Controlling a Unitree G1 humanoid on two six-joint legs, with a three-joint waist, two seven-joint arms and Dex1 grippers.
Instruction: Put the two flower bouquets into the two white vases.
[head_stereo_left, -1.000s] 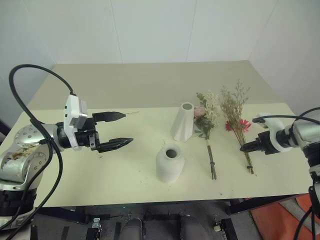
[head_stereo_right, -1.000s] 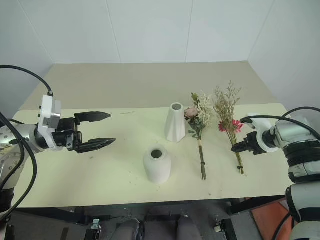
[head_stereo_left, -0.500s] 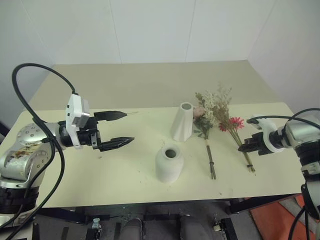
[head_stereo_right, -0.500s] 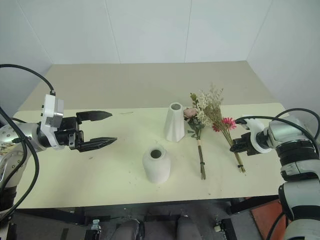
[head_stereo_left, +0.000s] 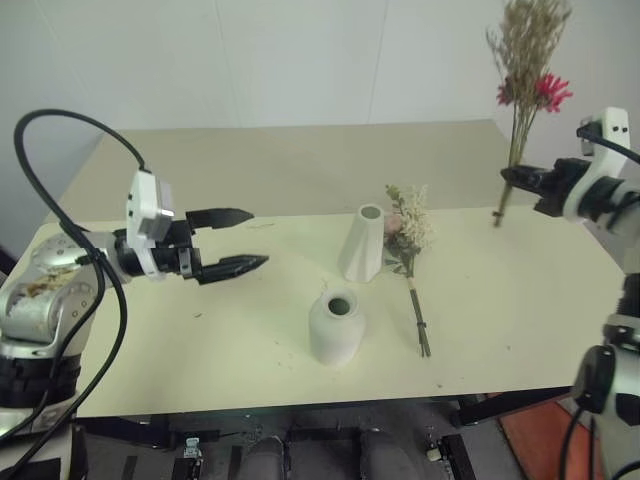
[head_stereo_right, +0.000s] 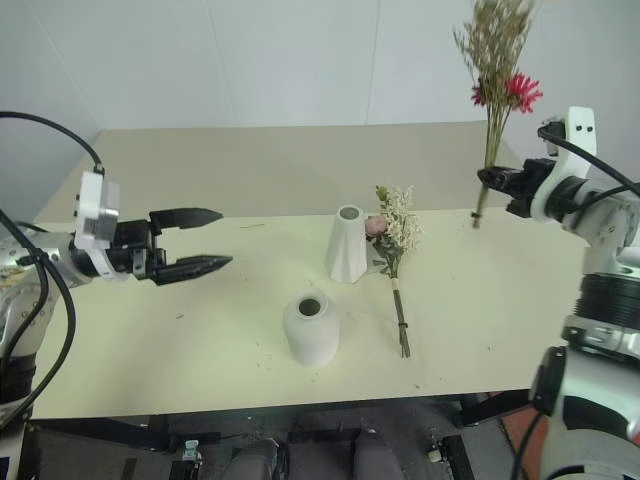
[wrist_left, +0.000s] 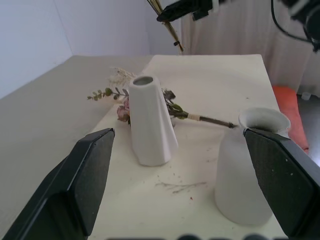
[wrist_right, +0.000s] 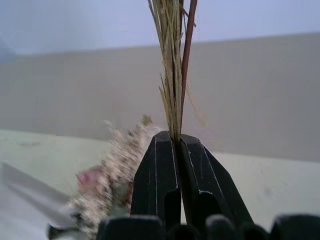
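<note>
My right gripper (head_stereo_left: 510, 176) is shut on the stems of the dried beige bouquet (head_stereo_left: 525, 60) with red blossoms and holds it upright, high over the table's far right. The right wrist view shows the black fingers (wrist_right: 157, 170) clamped on the thin stems (wrist_right: 176, 75). The pink rose bouquet (head_stereo_left: 408, 233) lies on the table just right of the tall cone vase (head_stereo_left: 364, 244). The round vase (head_stereo_left: 335, 327) stands nearer the front. My left gripper (head_stereo_left: 258, 238) hovers open and empty, left of both vases, pointing toward them.
The pale table (head_stereo_left: 200, 330) has free surface on its left half and right of the rose bouquet. White walls close in behind and at the right. A black cable (head_stereo_left: 60, 125) loops over my left arm.
My right gripper shut on the dried bouquet's stems, lifted it off the table and swung it upright. My left gripper rose slightly.
</note>
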